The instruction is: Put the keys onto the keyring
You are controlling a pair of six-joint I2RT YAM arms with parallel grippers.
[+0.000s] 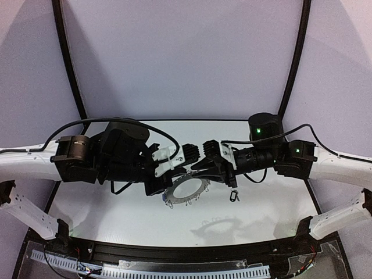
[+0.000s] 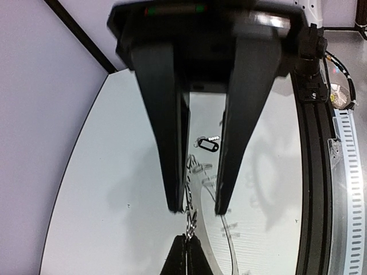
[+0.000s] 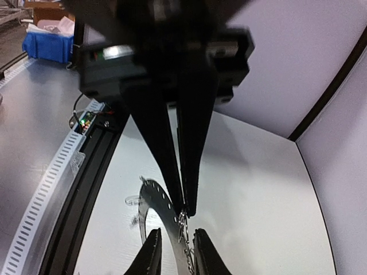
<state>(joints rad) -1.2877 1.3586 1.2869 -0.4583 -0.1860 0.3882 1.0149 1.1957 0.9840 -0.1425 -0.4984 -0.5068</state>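
The keyring, a flat grey ring fringed with thin wire loops, hangs tilted between both grippers above the white table. My left gripper is shut on a wire loop at its rim; its fingers show in the left wrist view. My right gripper is open, one finger on each side of the keyring's plate, which lies against its right finger. A small key with a dark-framed rectangular tag lies on the table right of the ring, also in the left wrist view. The other key is not visible.
The white table ends at a black rail along the near edge, with a perforated cable strip below it. Black curved frame posts and grey walls stand behind. Both arm bodies crowd the table's middle.
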